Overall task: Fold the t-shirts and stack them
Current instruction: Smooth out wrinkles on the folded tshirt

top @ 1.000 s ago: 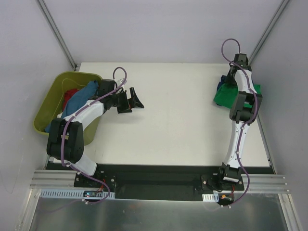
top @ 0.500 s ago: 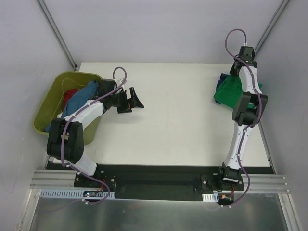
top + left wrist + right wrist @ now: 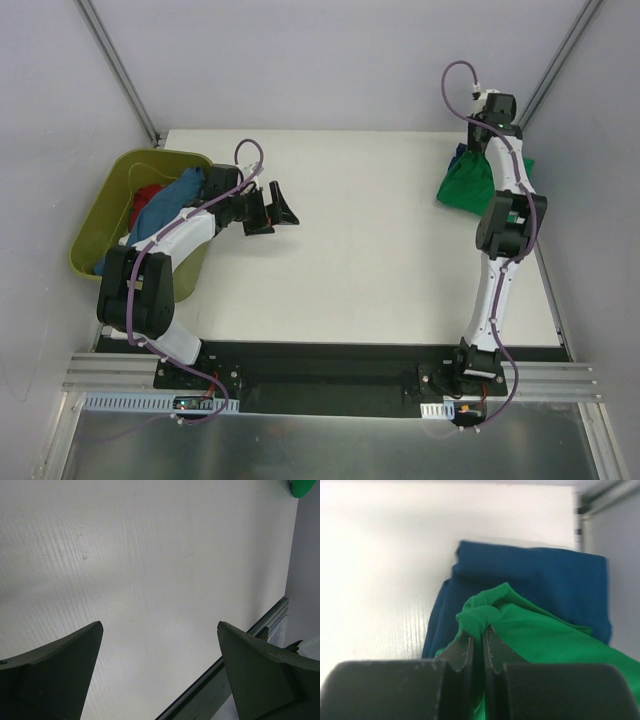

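At the table's far right, my right gripper (image 3: 479, 150) (image 3: 477, 630) is shut on a pinched fold of the bright green t-shirt (image 3: 462, 186) (image 3: 545, 640). The cloth hangs bunched below the fingers. Under and behind it lies a folded dark blue t-shirt (image 3: 535, 580), only a sliver of which shows from above (image 3: 458, 160). A mid-blue t-shirt (image 3: 165, 202) and a red one (image 3: 148, 192) are heaped in the tub at the left. My left gripper (image 3: 283, 207) (image 3: 160, 625) hovers open over bare table beside the tub, holding nothing.
The olive-green plastic tub (image 3: 110, 190) stands at the table's left edge, against the left arm. Grey walls close in the back and both sides. A metal rail (image 3: 235, 665) runs along the table's edge in the left wrist view.
My right gripper closed on the green t-shirt and rose toward the back, pulling the flat cloth up into a bunch and slightly left. The left arm has not moved.
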You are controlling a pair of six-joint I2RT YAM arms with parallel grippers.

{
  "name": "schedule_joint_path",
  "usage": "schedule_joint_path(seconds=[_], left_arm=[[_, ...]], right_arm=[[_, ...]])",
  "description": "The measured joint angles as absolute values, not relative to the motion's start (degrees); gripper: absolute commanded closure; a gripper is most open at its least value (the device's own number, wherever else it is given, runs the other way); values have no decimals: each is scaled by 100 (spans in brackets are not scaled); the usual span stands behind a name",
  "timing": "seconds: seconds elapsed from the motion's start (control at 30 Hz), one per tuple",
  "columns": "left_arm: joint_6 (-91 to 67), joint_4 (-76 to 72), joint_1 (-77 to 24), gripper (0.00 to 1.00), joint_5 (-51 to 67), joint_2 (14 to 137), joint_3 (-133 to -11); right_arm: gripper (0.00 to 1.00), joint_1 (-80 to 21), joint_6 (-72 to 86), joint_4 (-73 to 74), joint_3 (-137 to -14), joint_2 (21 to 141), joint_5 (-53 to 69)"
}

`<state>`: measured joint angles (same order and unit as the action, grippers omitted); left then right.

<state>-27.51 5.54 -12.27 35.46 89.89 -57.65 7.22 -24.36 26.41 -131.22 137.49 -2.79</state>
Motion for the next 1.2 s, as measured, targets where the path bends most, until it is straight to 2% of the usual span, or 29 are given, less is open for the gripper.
schedule_joint_path(seconds=[0.03,0.07,0.1,0.13,0.17,0.23,0.4,0.43,0.47,0.53,0.63,0.9,1.2], left_arm=[[-2751,554,-1227,1,3546,8989,-5765],[-2753,554,-1227,1,3546,8989,-5765],[-2753,554,-1227,1,3546,8989,-5765],[-2753,554,-1227,1,3546,8991,-5765],[-2753,554,-1227,0,3546,8991,-5769],[-2753,556,-1227,1,3548,8991,-5774],[-2755,556,-1227,1,3551,8991,-5776],[-2755,561,-1227,1,3551,8991,-5776],[-2755,561,-1227,1,3551,8991,-5776],[-2755,561,-1227,1,3551,8991,-5776],[-2757,567,-1227,1,3553,8991,-5776],[-2757,596,-1227,1,3553,8989,-5776],[-2757,598,-1227,1,3573,8989,-5776]], right_arm=[[97,657,-2663,2639,-13128,13852,-263],[86,611,-2858,2648,-13128,13961,-272],[84,504,-3026,2652,-13137,14077,-283],[75,438,-3142,2661,-13155,14202,-311],[67,379,-3227,2674,-13157,14313,-353],[43,287,-3306,2718,-13157,14466,-395],[20,316,-3186,2718,-13150,14427,-392],[9,344,-3129,2716,-13131,14355,-384],[3,364,-3065,2714,-13111,14285,-381],[0,408,-2902,2670,-13008,14038,-384],[3,491,-2565,2624,-12807,13537,-336],[3,1096,-1717,2563,-12086,12265,668],[1,1282,-2644,3439,-12125,12995,810]])
